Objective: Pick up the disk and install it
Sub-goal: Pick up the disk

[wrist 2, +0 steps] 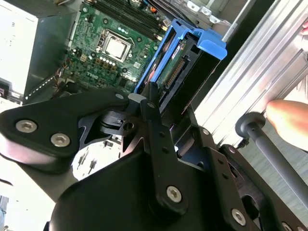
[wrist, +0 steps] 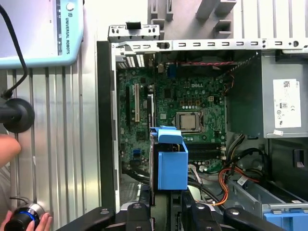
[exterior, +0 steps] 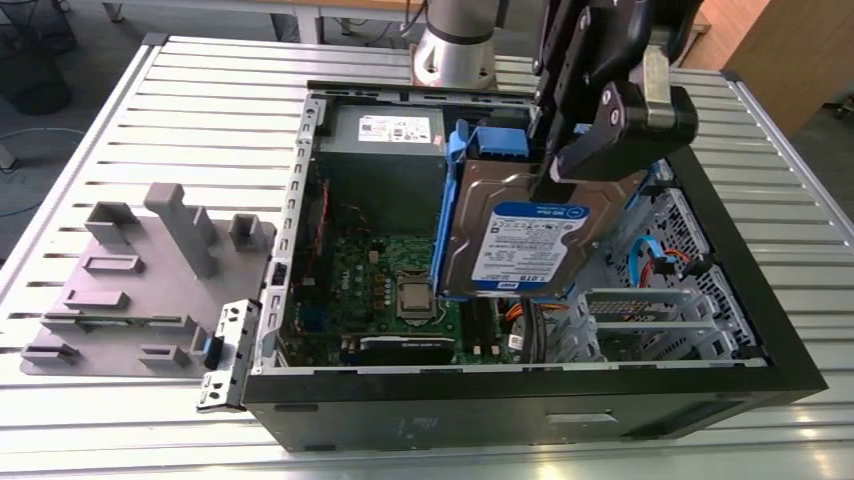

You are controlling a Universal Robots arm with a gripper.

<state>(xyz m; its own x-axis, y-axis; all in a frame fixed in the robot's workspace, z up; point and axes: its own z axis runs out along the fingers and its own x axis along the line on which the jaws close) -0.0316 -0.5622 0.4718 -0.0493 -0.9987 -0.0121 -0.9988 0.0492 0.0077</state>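
The jaws of the gripper [exterior: 571,172] are closed on the disk [exterior: 518,240], a flat rectangular silver-metal drive with a white-and-blue label, framed by a blue plastic carrier. The disk hangs tilted on edge above the open black computer case [exterior: 467,415], over the green motherboard [exterior: 387,270]. The case rests on a ribbed metal worktop [exterior: 200,120], beside a grey moulded fixture [exterior: 134,280].
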